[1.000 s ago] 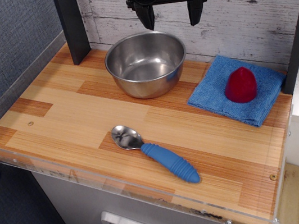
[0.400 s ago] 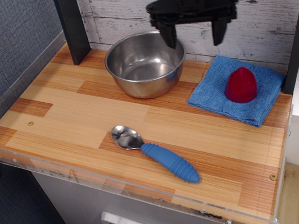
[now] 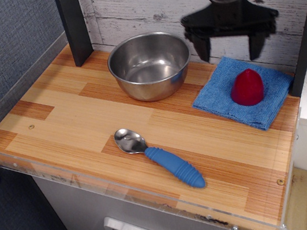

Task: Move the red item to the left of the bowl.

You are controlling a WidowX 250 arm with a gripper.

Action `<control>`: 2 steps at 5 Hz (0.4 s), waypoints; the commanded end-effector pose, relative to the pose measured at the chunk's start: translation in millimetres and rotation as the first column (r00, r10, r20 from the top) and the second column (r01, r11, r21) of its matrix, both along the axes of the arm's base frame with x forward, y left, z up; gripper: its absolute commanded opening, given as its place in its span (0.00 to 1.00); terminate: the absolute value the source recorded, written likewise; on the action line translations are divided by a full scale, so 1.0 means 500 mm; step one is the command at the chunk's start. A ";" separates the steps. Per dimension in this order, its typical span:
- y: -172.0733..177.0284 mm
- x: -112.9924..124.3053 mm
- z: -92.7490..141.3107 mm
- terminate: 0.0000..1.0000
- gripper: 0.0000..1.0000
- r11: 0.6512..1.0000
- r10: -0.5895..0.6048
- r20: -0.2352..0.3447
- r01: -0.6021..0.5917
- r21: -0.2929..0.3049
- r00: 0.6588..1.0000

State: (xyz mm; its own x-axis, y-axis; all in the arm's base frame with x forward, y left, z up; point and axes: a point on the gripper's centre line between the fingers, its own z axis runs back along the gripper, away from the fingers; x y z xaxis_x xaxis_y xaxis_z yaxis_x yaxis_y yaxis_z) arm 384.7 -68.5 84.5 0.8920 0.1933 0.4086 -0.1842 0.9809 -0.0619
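The red item (image 3: 247,87) is a dark-red dome sitting upright on a blue cloth (image 3: 243,92) at the right of the wooden table. The steel bowl (image 3: 150,64) stands empty at the back middle, to the left of the cloth. My gripper (image 3: 231,50) hangs open above the back edge of the cloth, a little behind and left of the red item, with its two black fingers spread wide. It holds nothing and does not touch the red item.
A steel spoon with a blue handle (image 3: 160,157) lies on the wood near the front. A black post (image 3: 73,24) stands at the back left. A plank wall runs behind. A clear plastic lip (image 3: 125,196) lines the front and left edges.
My gripper has moved right and down, from above the bowl's back rim to above the blue cloth near the red item. It stays open. Nothing else moved.
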 end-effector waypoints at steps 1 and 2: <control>-0.031 0.007 -0.035 0.00 1.00 0.998 -0.054 0.004 0.054 -0.008 0.999; -0.036 0.008 -0.061 0.00 1.00 0.998 -0.056 -0.024 0.056 -0.003 0.998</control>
